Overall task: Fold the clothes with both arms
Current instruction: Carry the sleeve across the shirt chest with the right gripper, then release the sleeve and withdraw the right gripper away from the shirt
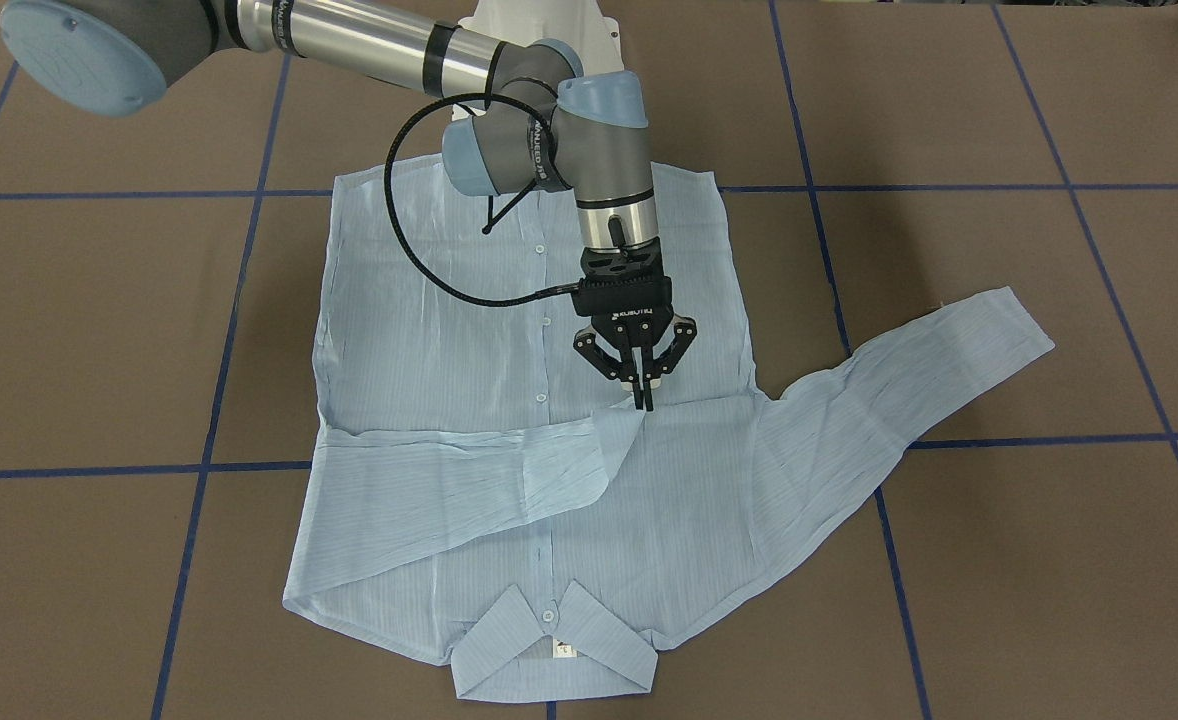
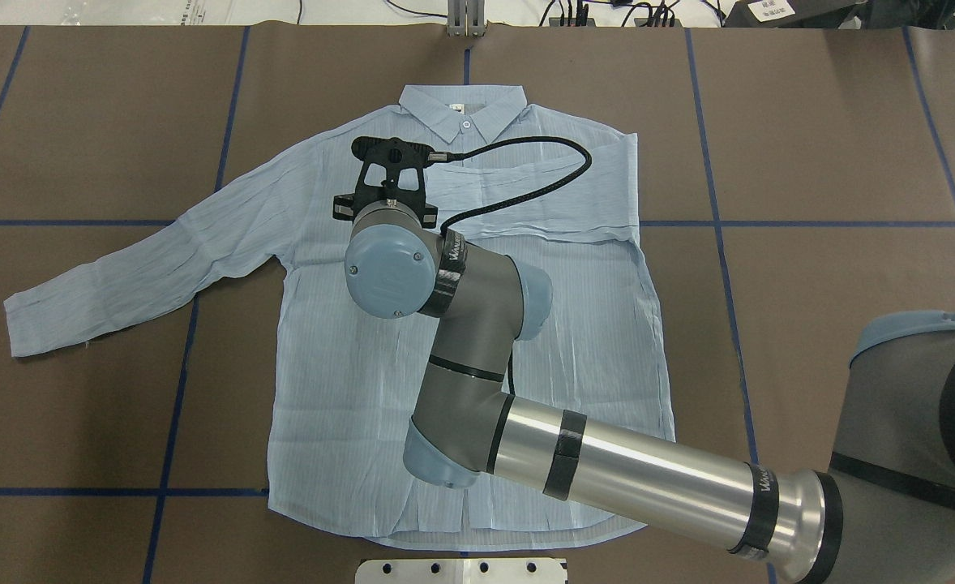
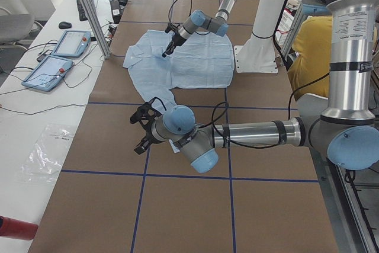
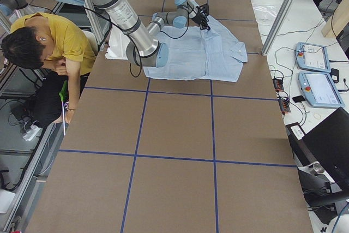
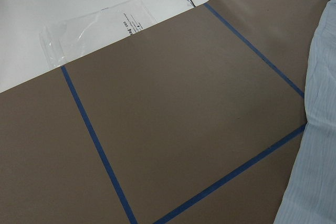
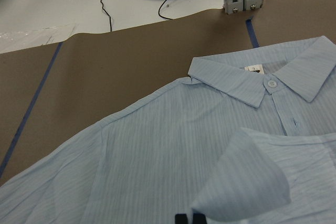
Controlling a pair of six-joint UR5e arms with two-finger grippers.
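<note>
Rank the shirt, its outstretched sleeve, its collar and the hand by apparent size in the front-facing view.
Largest: shirt.
Then the outstretched sleeve.
Collar and right hand look about alike; the hand stands nearer the camera, so unranked.

Brown table (image 1: 1049,100) w/ blue tape grid (image 1: 949,187), lt-blue shirt (image 1: 429,330) flat on it, one sleeve (image 1: 449,490) across chest

Overhead and front-facing views look steeply down on the same shirt (image 1: 429,340) from opposite sides.
</note>
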